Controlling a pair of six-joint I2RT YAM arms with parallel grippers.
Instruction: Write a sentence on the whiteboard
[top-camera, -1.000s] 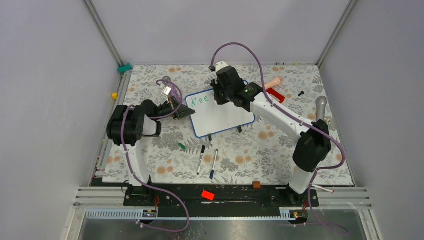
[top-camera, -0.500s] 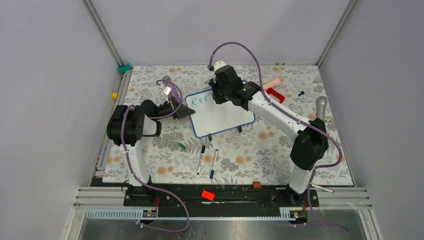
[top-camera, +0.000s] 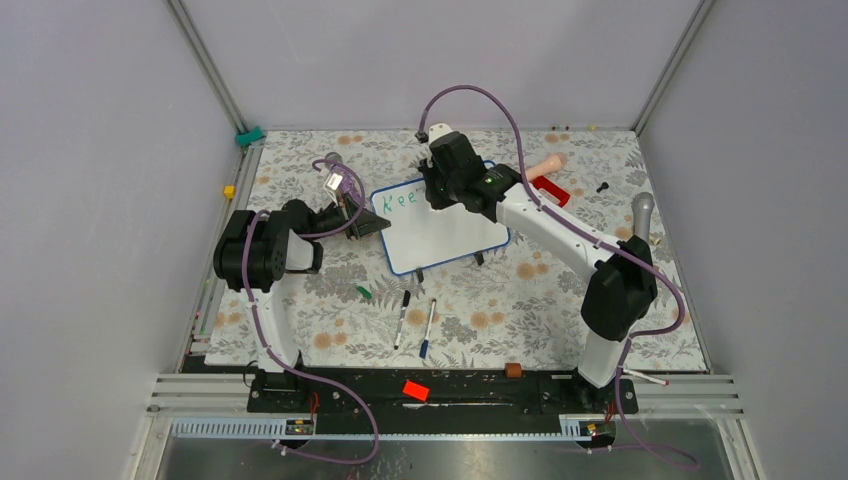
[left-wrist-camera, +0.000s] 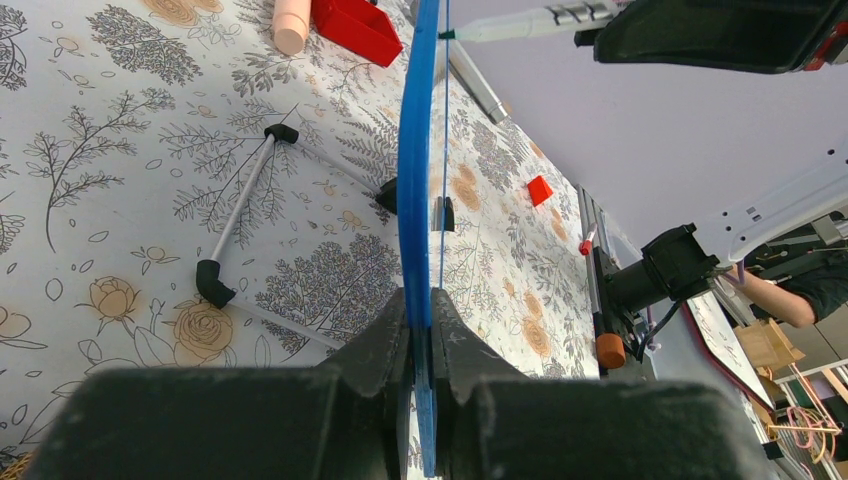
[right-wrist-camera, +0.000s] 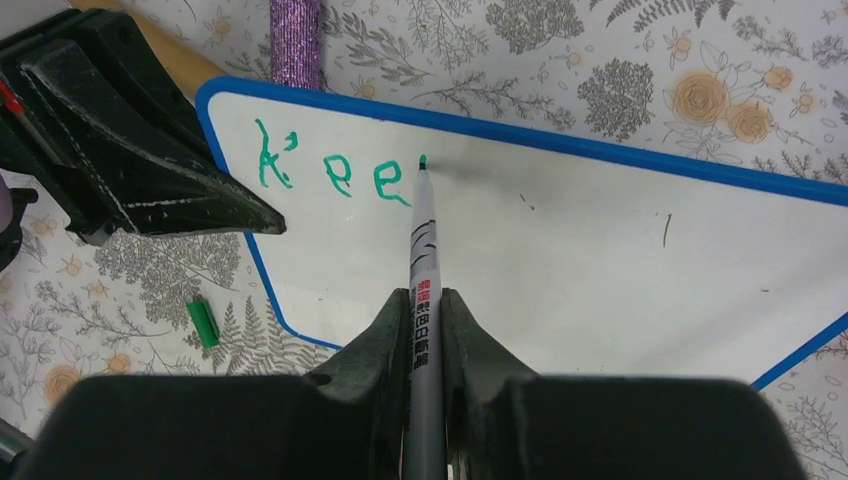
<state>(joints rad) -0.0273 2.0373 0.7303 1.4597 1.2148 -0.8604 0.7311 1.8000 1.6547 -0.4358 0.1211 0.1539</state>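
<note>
The whiteboard (top-camera: 455, 235) has a blue rim and sits mid-table; it also fills the right wrist view (right-wrist-camera: 600, 260). My left gripper (top-camera: 372, 226) is shut on its left edge, and the left wrist view shows the blue rim (left-wrist-camera: 417, 200) pinched edge-on between the jaws (left-wrist-camera: 425, 320). My right gripper (right-wrist-camera: 425, 300) is shut on a grey marker (right-wrist-camera: 423, 260) with a green tip. The tip rests on the board just right of the green letters "Kee" (right-wrist-camera: 335, 175), the visible part of the sentence. From above, the right gripper (top-camera: 437, 195) hovers over the board's upper left.
A green cap (top-camera: 364, 292) and two pens (top-camera: 402, 317) (top-camera: 428, 327) lie in front of the board. A red block (top-camera: 552, 189) and a beige cylinder (top-camera: 546, 166) lie behind the right arm. A small red piece (top-camera: 415, 390) sits on the base rail.
The right gripper shifted slightly left and back over the board with the marker. The letters look unchanged. The left arm has not moved.
</note>
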